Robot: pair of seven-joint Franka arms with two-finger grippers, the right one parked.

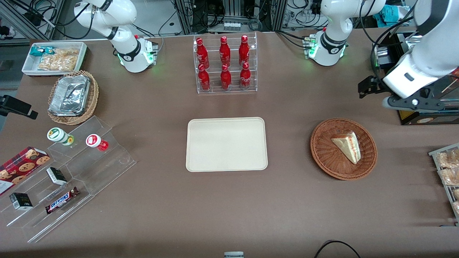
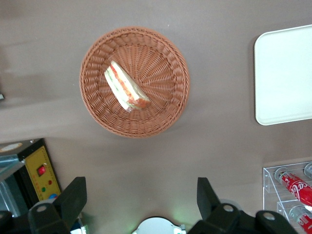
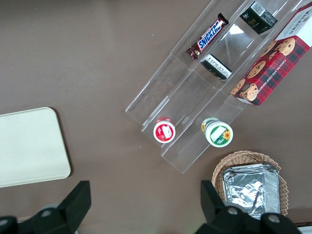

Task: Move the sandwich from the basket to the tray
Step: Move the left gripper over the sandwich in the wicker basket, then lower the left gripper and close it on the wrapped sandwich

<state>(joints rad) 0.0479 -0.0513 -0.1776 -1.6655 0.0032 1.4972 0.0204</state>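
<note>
Nothing is done yet: the sandwich (image 1: 347, 146) lies in the basket (image 1: 322, 150), and the tray (image 1: 226, 144) sits bare, well apart on the tabletop (image 1: 287, 200). The tool (image 2: 141, 202) hangs released above the tabletop near the basket, holding nothing; reach, grasp and carry remain.

I read SNICKERS on the candy bar (image 1: 61, 200) on the clear stepped stand (image 1: 107, 157). My gripper (image 2: 141, 204) hangs above the table; no text there.
</note>
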